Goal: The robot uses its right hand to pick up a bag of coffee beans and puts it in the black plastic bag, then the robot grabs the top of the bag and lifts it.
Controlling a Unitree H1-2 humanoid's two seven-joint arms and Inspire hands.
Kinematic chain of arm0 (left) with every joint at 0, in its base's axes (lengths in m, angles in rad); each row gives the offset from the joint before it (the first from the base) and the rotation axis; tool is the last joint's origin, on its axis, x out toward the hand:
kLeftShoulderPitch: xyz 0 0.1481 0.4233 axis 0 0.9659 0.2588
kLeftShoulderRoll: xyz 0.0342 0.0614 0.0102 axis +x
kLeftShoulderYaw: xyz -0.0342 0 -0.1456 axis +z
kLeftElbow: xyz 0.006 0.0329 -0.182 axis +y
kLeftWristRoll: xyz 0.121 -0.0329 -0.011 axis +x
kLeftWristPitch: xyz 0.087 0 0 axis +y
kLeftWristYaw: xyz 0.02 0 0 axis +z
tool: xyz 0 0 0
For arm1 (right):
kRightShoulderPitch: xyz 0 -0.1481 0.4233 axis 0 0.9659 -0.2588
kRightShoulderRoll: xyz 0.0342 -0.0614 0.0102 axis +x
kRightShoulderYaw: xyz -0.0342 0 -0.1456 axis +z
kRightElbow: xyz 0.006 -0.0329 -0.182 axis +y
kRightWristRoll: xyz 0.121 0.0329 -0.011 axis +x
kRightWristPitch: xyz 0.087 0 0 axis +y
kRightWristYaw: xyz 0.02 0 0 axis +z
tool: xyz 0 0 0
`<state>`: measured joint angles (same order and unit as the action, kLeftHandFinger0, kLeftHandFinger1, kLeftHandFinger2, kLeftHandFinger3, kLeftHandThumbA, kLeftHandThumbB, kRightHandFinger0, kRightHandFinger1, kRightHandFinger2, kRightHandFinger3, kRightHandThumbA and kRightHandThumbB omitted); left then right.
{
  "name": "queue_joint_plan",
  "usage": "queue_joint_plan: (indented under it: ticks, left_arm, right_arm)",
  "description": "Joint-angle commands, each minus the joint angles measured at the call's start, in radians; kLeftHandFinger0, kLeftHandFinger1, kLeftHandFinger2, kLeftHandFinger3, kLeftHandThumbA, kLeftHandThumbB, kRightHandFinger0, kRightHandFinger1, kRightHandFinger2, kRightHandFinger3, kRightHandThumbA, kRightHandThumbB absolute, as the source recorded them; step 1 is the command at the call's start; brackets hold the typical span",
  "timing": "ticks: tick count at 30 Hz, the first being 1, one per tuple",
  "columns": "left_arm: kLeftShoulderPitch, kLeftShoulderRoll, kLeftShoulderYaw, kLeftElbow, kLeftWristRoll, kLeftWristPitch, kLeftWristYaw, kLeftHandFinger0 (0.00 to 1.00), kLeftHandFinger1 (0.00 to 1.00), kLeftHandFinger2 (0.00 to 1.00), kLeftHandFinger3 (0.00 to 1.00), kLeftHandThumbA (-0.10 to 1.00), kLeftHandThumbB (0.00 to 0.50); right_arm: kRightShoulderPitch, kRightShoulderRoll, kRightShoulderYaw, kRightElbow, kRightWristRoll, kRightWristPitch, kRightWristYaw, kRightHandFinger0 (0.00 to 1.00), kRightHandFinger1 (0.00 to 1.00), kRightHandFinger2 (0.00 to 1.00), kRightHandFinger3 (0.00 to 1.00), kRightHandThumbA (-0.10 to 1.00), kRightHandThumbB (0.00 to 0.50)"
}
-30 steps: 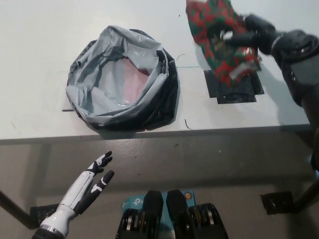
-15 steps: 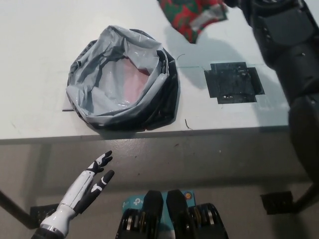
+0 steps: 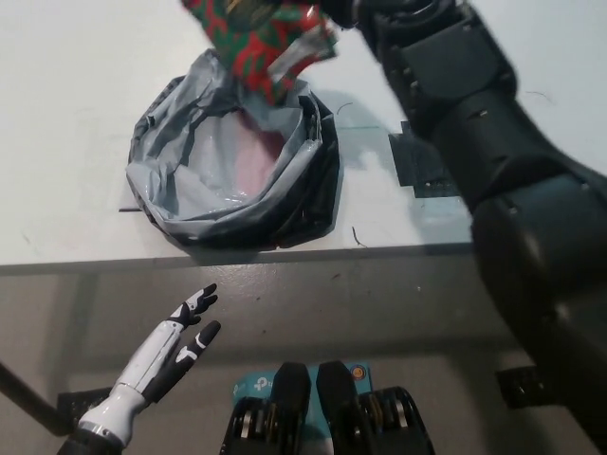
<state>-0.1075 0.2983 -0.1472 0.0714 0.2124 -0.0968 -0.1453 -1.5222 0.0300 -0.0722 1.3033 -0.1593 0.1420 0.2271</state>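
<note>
Both hands show: your right hand (image 3: pixel 346 11) grips the coffee bag (image 3: pixel 261 38) above the black plastic bag (image 3: pixel 237 161); your left hand (image 3: pixel 180 341) rests open below the surface (image 3: pixel 76 114).

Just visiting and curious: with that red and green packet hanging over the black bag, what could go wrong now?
The coffee bag hangs over the far rim of the black bag, not its middle, so it might catch the crumpled rim or drop outside. The holding right robot hand is hidden at the top edge, so its grip cannot be judged. The left robot hand rests low, open.
</note>
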Motion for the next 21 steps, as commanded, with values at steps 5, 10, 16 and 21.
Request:
queue_joint_plan:
  ticks: [5,10,16,21]
  left_arm:
    - [-0.029,0.018,0.007,-0.02,-0.004,-0.012,-0.02,1.0,1.0,1.0,1.0,0.99,0.136]
    - [-0.035,0.022,0.007,-0.022,-0.004,-0.004,-0.026,1.0,1.0,1.0,1.0,0.99,0.141]
    - [-0.037,0.021,0.01,-0.016,-0.005,-0.02,-0.026,1.0,1.0,1.0,1.0,0.98,0.138]
    - [-0.043,0.021,0.012,-0.019,-0.001,-0.013,-0.028,1.0,1.0,1.0,1.0,0.99,0.138]
  right_arm:
    - [-0.066,0.046,0.021,0.031,0.032,-0.066,-0.09,0.0,0.35,0.66,0.32,-0.1,0.202]
    - [-0.035,0.079,0.037,0.052,0.022,-0.076,-0.116,0.0,0.36,0.7,0.62,-0.1,0.192]
    - [0.0,0.114,0.09,0.072,-0.007,-0.102,-0.154,0.0,0.32,0.64,0.56,-0.1,0.182]
    - [0.028,0.135,0.125,0.08,-0.01,-0.125,-0.182,0.02,0.34,0.57,0.44,-0.1,0.176]
